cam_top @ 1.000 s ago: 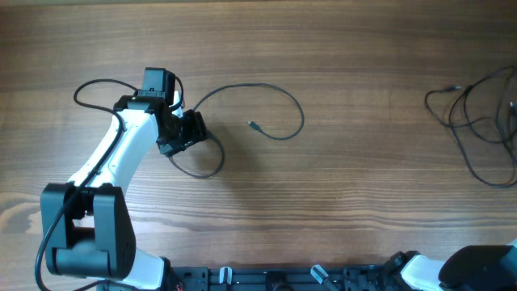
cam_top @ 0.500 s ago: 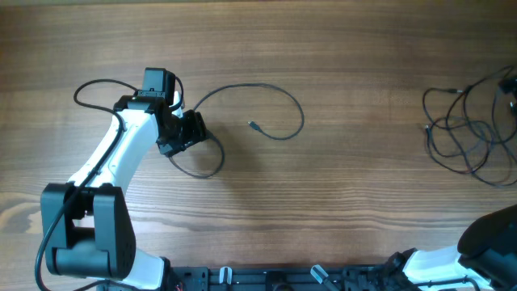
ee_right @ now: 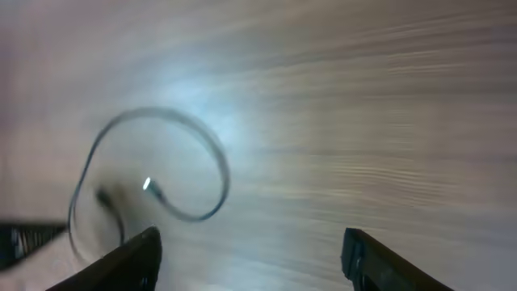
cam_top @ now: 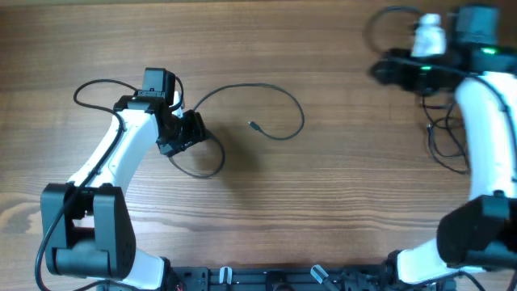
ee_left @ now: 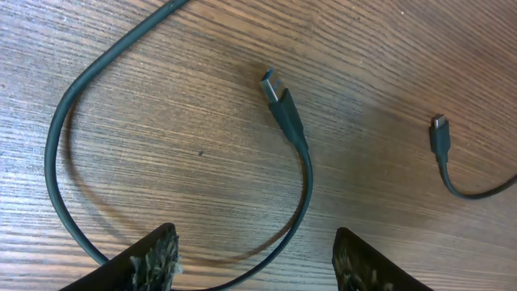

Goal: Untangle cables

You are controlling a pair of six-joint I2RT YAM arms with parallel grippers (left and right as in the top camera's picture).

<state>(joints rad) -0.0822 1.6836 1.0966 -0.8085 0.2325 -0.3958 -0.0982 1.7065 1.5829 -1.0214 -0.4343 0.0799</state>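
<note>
One thin black cable [cam_top: 258, 86] lies loose on the wood left of centre, its small plug [cam_top: 253, 124] pointing inward. My left gripper [cam_top: 192, 132] hovers over that cable's lower loop. In the left wrist view the gripper [ee_left: 254, 236] is open, the cable [ee_left: 305, 174] runs across the gap between the fingers, and its flat plug [ee_left: 279, 93] lies beyond. A bunch of cables [cam_top: 431, 139] lies at the far right, partly hidden by my right arm. The right gripper [cam_top: 381, 71] points left above the table and stands open [ee_right: 250, 236] with nothing between its fingers.
The right wrist view is motion-blurred and shows only bare wood and a far-off cable loop [ee_right: 212, 153]. A thicker black arm cable [cam_top: 89, 87] loops behind the left arm. The robot's base rail [cam_top: 275, 279] runs along the near edge.
My right arm has swung up into view over the far right, now covering part of the bunch, which shifted and spread earlier. The left arm and its cable have not moved.
</note>
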